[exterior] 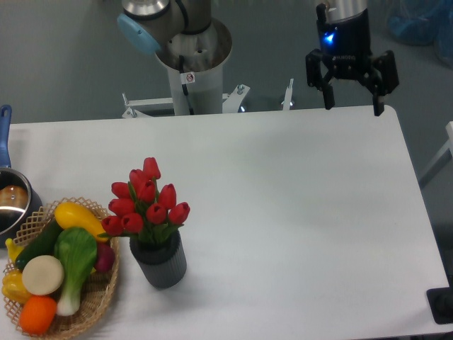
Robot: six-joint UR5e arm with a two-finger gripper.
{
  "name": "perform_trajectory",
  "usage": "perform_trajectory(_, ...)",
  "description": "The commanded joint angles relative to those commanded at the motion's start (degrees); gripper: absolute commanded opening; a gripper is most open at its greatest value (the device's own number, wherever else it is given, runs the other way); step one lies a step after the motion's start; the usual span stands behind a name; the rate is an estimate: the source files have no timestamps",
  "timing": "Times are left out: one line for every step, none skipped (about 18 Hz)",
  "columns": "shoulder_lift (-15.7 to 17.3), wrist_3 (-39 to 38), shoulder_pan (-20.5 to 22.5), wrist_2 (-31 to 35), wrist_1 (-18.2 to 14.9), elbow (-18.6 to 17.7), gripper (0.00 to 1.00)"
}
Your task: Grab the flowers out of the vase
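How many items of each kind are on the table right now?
Flower bunches: 1, the flowers
Vases: 1, the vase
Wicker baskets of toy vegetables: 1, the basket
Metal pots: 1, the pot
Total: 4

A broad white rectangular worktop (pixel 283 212) with rounded corners fills most of the view, evenly lit with soft shadows. Behind it lies a dull grey-green floor (pixel 64 64). A crumpled blue plastic sheet (pixel 417 18) sits at the top right corner. A small black block (pixel 440 306) shows at the worktop's lower right edge.
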Motion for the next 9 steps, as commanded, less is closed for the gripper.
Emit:
perform_trajectory(0.0, 0.1, 0.0, 0.0, 0.1, 0.0, 1.00)
perform_trajectory(-0.2, 0.2, 0.0, 0.0, 0.2, 0.0, 1.00)
perform_trajectory(-0.2, 0.1, 0.0, -0.3, 0.0, 0.3, 1.00)
perform_trajectory(-0.3, 0.1, -0.1, -0.5, 0.0, 0.5, 1.00)
perform_trajectory(-0.3, 0.1, -0.1, -0.6, 0.1, 0.3, 1.00)
perform_trajectory(-0.3, 0.1, -0.1, -0.8, 0.1, -0.1, 1.00)
perform_trajectory(-0.3, 0.1, -0.1, -1.6, 0.3, -0.5, 1.00)
perform_trajectory(-0.3, 0.1, 0.0, -2.7, 0.6, -1.0, 1.00)
perform_trajectory(-0.3, 0.0, 0.2, -4.4, 1.1, -1.5, 1.00)
